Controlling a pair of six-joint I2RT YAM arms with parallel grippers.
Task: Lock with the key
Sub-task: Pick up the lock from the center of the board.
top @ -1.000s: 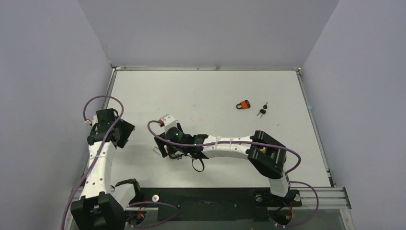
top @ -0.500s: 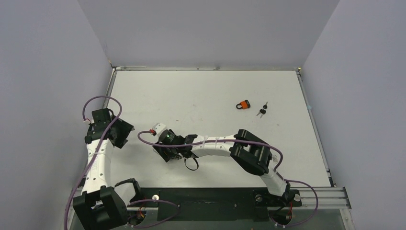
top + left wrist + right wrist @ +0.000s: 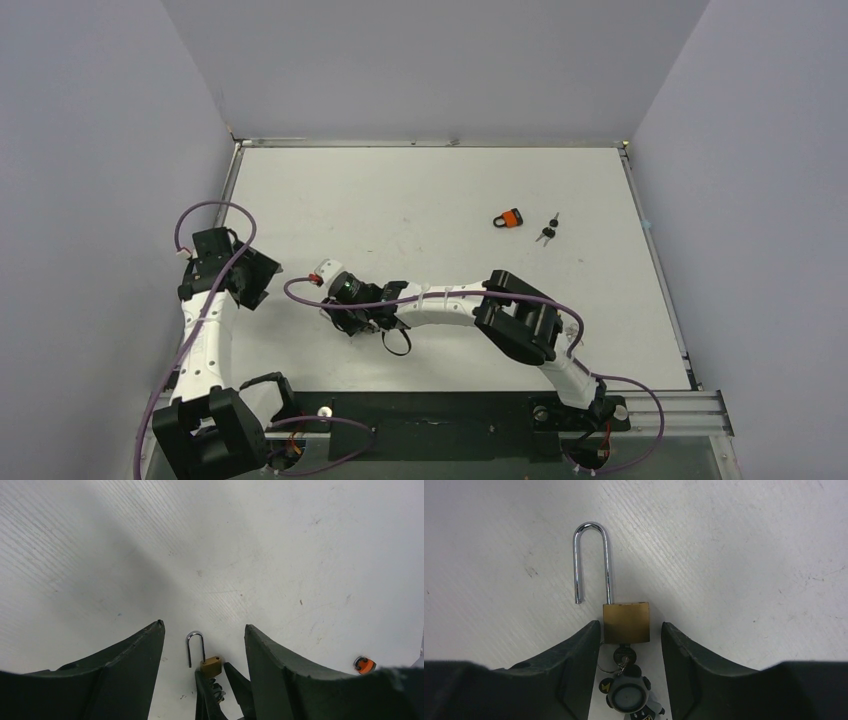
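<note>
Right gripper has come down, jaws parted narrowly astride the brass padlock, not clamping it.

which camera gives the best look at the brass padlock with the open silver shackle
Right wrist: the brass padlock fills the centre, its shackle open and a key in its base. Left wrist shows it small at the bottom edge. Top external hides it beneath the right arm.
</note>
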